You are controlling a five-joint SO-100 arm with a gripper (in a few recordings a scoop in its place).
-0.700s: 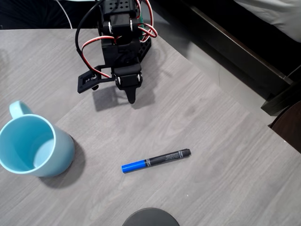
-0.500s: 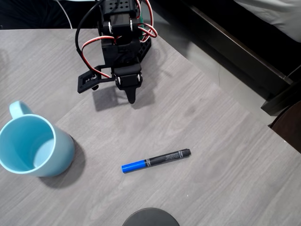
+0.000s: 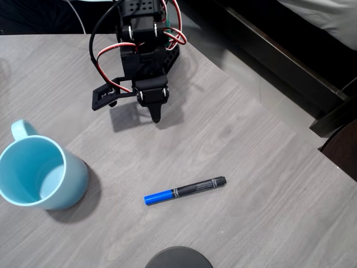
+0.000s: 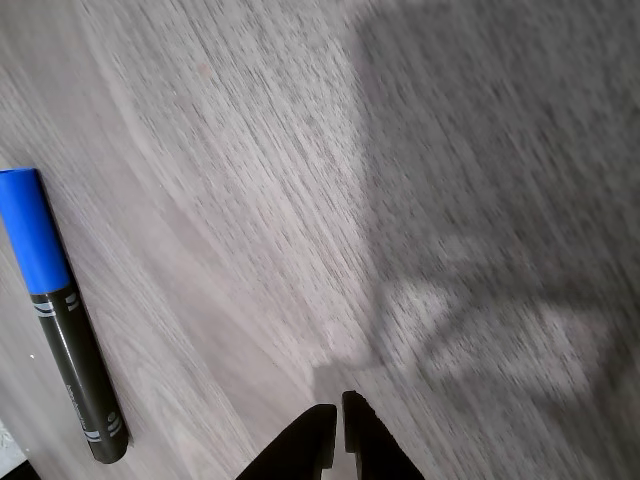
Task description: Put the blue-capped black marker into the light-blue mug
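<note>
- None of the task looks done: the marker (image 3: 185,190) lies flat on the grey counter (image 3: 268,184), untouched, and the mug (image 3: 40,173) stands upright with nothing seen inside it.
- All the steps are left, by my reading: reach the marker, grip it, carry it across and drop it into the mug.
- In the overhead view the marker rests near the middle of the counter, blue cap toward the mug, black end away from it. The mug sits at the left edge, well apart from the marker, handle toward the top of the picture.
- The end effector (image 3: 157,116) hangs near the arm's base, at the top of the overhead view, well apart from both marker and mug.
- In the wrist view the end effector (image 4: 338,412) shows its two fingertips together, with only a hairline slit between them; it holds nothing and appears to touch nothing.
- The wrist view also shows the marker (image 4: 65,315) at the left edge, off to the side of the fingertips, not between them.
- The fingers would need to spread before any grip on the marker is possible.
</note>
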